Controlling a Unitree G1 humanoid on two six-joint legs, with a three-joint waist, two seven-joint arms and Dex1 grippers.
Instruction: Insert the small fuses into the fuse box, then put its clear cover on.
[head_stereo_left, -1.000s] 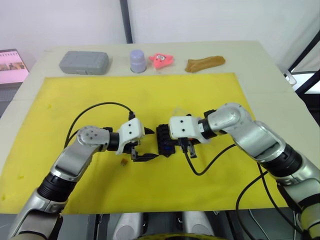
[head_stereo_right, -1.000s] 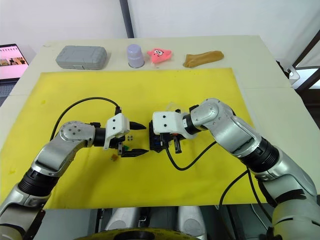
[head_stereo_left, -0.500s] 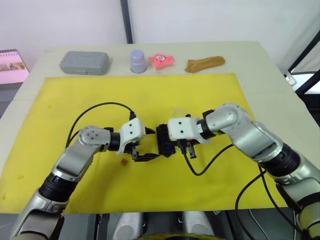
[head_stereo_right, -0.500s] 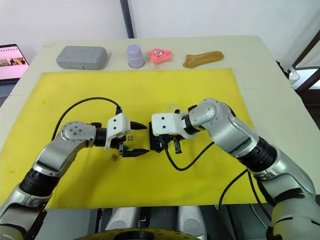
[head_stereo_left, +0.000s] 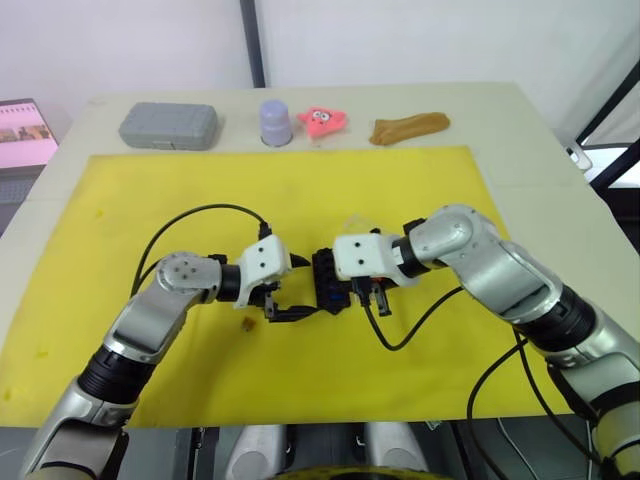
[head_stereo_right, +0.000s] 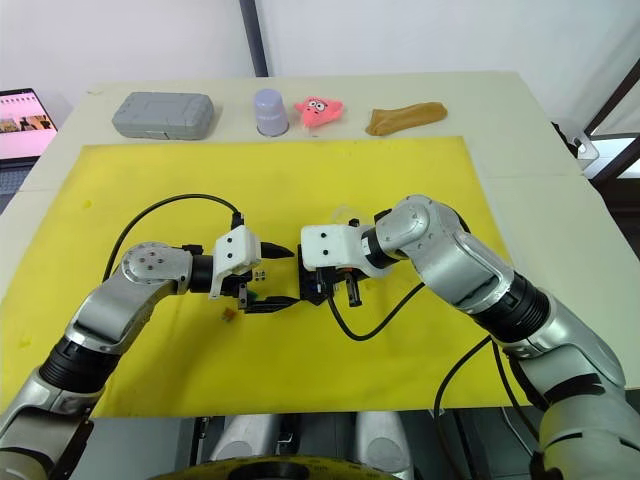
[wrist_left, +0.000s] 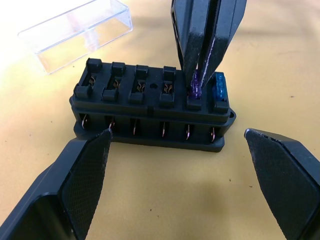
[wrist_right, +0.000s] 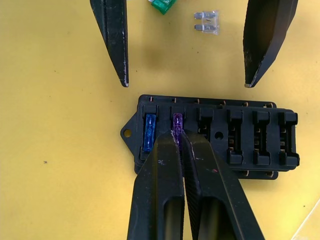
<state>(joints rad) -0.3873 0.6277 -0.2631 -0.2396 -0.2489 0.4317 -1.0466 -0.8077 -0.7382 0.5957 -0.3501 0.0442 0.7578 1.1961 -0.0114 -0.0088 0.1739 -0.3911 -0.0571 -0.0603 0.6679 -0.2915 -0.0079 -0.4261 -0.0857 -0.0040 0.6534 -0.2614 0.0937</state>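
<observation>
My right fingers (wrist_right: 176, 137) are pinching together on a purple fuse (wrist_left: 196, 86), holding it upright in the second slot from one end of the fuse box (wrist_left: 150, 107). Whether it is fully seated or only partway in, I cannot tell. In the end slot just beside it a blue fuse (wrist_left: 219, 86) is already sitting. The four other top slots are showing only their metal contacts.

My left fingers (wrist_left: 172, 170) are standing wide apart and holding nothing, one finger (wrist_left: 75, 185) and the other at either side of the fuse box's long face, close to it but not touching. From the head camera, I am seeing the left gripper (head_stereo_left: 290, 290) pointing at the box from the robot's left while the right gripper (head_stereo_right: 330, 285) is coming down on it from above.

The fuse box is sitting flat on the yellow mat (head_stereo_left: 300, 200), near the middle. The clear cover (wrist_left: 77, 32) is lying on the mat just behind the box, apart from it. In the right wrist view a green fuse (wrist_right: 162, 5) and a clear greyish fuse (wrist_right: 206, 22) are lying loose on the mat between the left fingers, and a small yellowish fuse (head_stereo_left: 246, 323) is lying near the left wrist.

Along the far edge of the surface (head_stereo_left: 520, 120), off the mat, are a grey case (head_stereo_left: 168, 124), a lilac cup (head_stereo_left: 276, 121), a pink star toy (head_stereo_left: 323, 119) and a brown lump (head_stereo_left: 408, 126).
</observation>
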